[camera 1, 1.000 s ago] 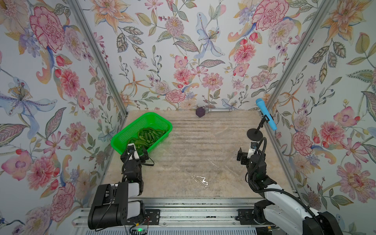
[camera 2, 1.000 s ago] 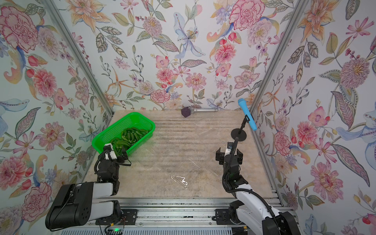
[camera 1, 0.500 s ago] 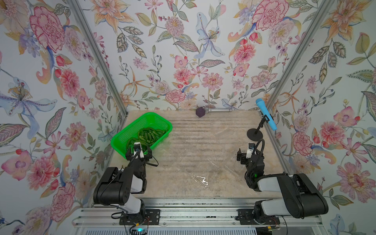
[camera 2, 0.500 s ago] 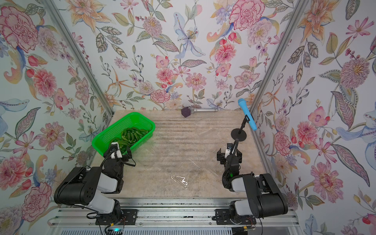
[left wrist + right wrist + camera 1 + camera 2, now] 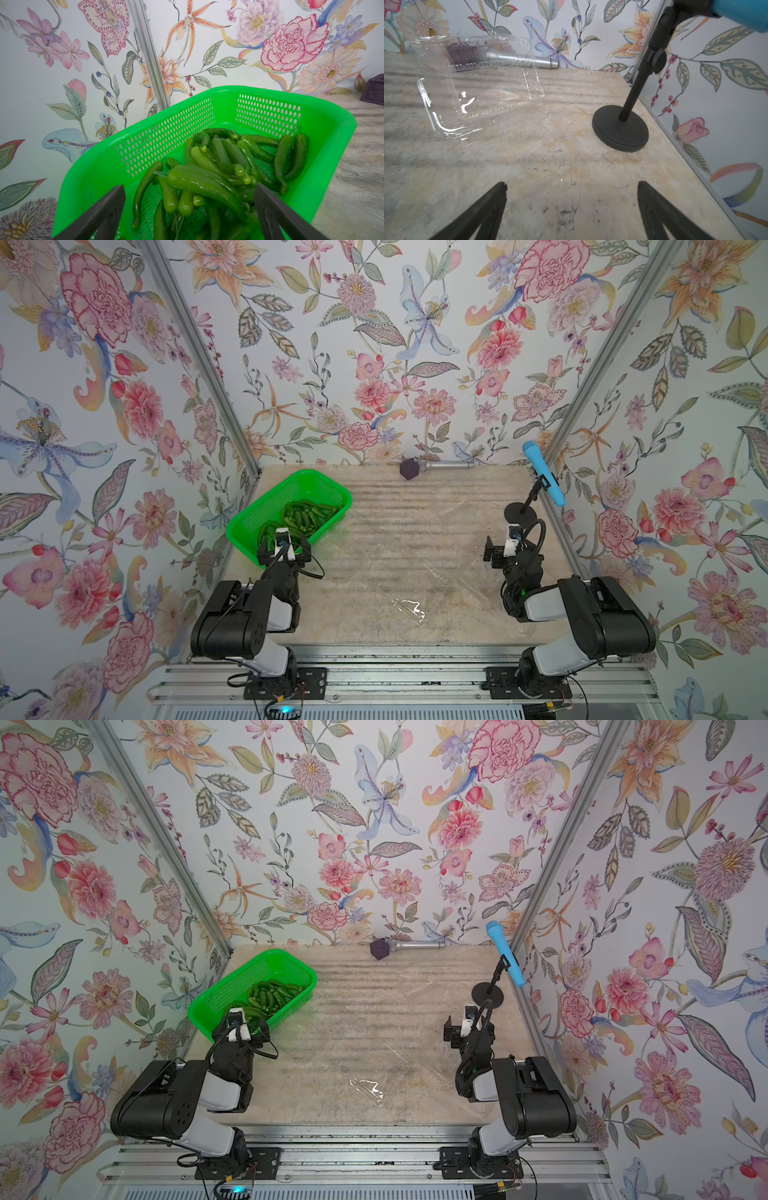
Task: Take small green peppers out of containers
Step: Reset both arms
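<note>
L gripper (image 5: 284, 551): jaws wide apart, nothing clamped. Left wrist view shows both fingers (image 5: 110, 205) spread over the near end of the green basket (image 5: 270, 506), w/ the small green peppers (image 5: 222, 164) piled below and between them. Can't tell if the tips touch any pepper. In both top views the basket sits left of centre, against the left wall, and the peppers (image 5: 305, 516) fill its right half.

R gripper (image 5: 509, 549): jaws wide apart, holding nothing. Right wrist view shows the fingers (image 5: 483, 209) over bare table (image 5: 550, 155), touching nothing visible.

Containers: one clear clamshell container (image 5: 477, 83) lies in the upper left of the right wrist view. The tabletop shows through it, and a silver mic (image 5: 544, 63) w/ a purple head lies behind it at the back wall. In a top view a second clear container (image 5: 409, 608) shows only as a glint, lower centre, between the two arms. Any others are too faint to confirm.

Other: black mic stand base (image 5: 620, 133) is just ahead of the R gripper, carrying a blue mic (image 5: 542, 472) at centre right, near the right wall.
</note>
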Motion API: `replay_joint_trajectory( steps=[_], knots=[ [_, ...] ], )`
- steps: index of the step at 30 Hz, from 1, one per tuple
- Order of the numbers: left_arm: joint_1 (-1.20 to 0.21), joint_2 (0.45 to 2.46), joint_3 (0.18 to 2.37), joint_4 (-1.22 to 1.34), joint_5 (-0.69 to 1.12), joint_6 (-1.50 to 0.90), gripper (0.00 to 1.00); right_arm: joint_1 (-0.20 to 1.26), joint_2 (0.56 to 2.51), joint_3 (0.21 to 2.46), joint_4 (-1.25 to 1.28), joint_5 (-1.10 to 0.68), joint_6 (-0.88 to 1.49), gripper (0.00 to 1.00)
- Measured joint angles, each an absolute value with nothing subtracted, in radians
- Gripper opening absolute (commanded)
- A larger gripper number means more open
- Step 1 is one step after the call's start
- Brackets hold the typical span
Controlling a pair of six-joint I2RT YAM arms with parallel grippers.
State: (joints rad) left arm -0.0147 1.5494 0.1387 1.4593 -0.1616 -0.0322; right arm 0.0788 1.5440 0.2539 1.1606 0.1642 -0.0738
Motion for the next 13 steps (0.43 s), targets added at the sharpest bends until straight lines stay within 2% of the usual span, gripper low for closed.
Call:
replay_joint_trajectory(
  steps=[13],
  knots=[
    [-0.015, 1.549, 0.139, 1.459, -0.192, -0.033, 1.0, 0.044, 1.544, 0.276, 1.103, 0.146, -0.037, 1.0]
  ],
)
